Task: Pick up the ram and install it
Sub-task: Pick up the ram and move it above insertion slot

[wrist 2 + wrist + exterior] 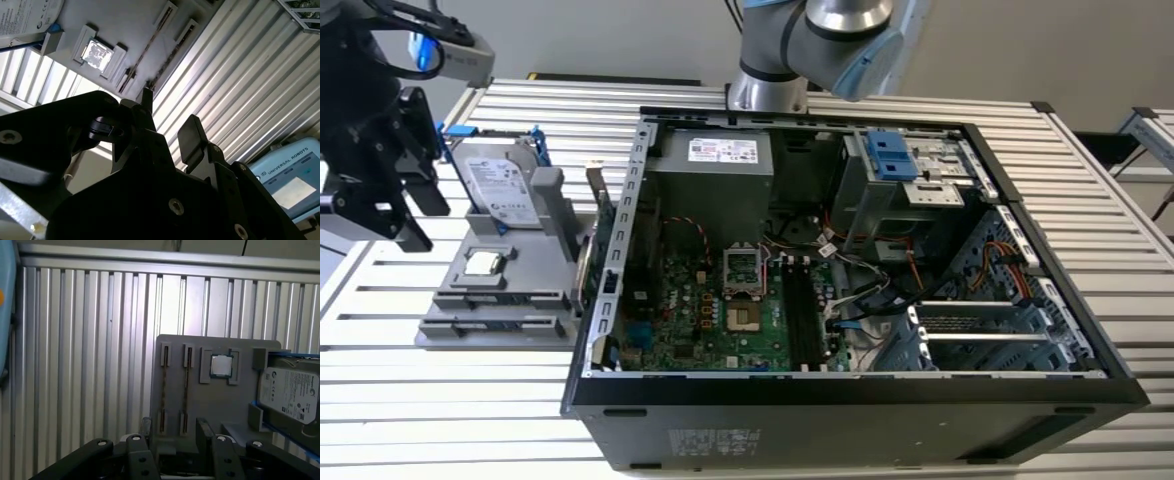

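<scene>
While the slatted table (440,400) carries the open case (854,400) across its middle, the grey tray (454,325) lies just beside the case on the exterior view's left, with the drive (500,180) propped at its far end. In the first wrist view the gripper (174,426) hangs above the tray's slot end. Its fingers (202,429) are spread, with nothing between them. The ram (164,385) looks to be the thin strip standing on edge in one of the tray's two narrow slots, though I cannot be sure. I judge the pick-up to be in its approach stage, with nothing grasped. A grasp here would need the jaws centred over that strip, one on each flat face, and a straight descent.
</scene>
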